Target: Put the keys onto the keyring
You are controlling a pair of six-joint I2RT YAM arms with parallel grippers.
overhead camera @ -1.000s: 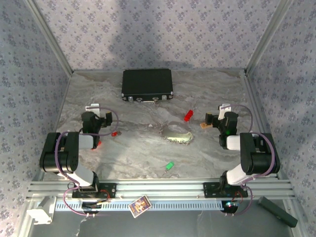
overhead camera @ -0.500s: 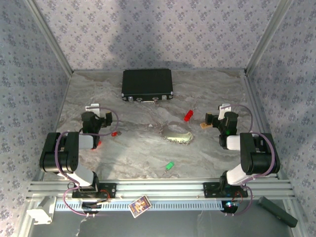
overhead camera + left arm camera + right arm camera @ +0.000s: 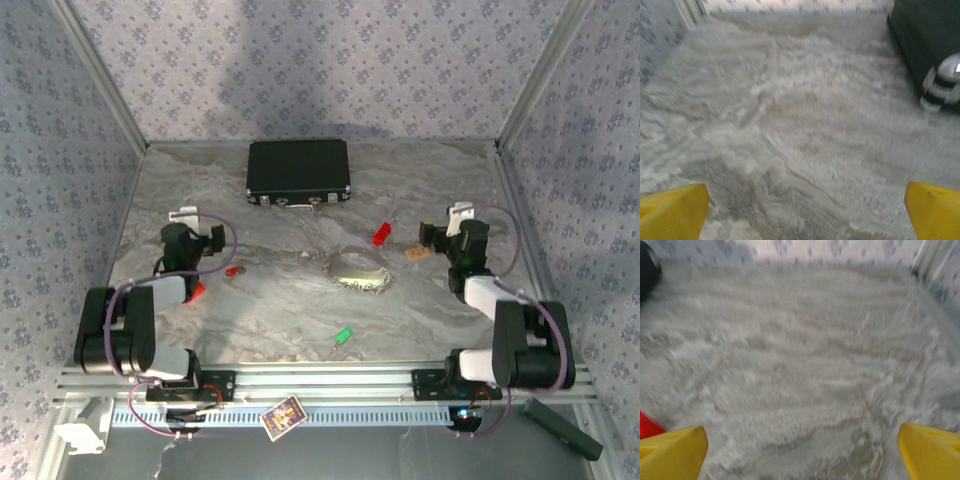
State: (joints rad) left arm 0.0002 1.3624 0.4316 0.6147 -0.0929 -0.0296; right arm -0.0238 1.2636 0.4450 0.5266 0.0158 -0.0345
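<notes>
The keyring [image 3: 360, 276], a pale glinting loop, lies at the table's middle. A red key [image 3: 380, 234] rests just beyond it, and its red edge [image 3: 647, 426] shows in the right wrist view. A green key [image 3: 343, 336] lies near the front edge. A small red key [image 3: 232, 271] and another red piece [image 3: 197, 292] sit by the left arm. My left gripper [image 3: 196, 230] [image 3: 805, 215] is open over bare table at the left. My right gripper [image 3: 450, 228] [image 3: 800, 455] is open over bare table at the right. Neither holds anything.
A black rectangular case [image 3: 298, 172] [image 3: 925, 35] lies at the back middle, its metal corner fitting [image 3: 941, 85] close ahead and right of the left gripper. A small brown bit [image 3: 412, 254] lies left of the right gripper. Patterned walls enclose the table.
Both arms have shifted: the right arm has stretched out and its gripper moved slightly back and right; the left arm's elbow dropped toward the front. Keys and keyring have not moved.
</notes>
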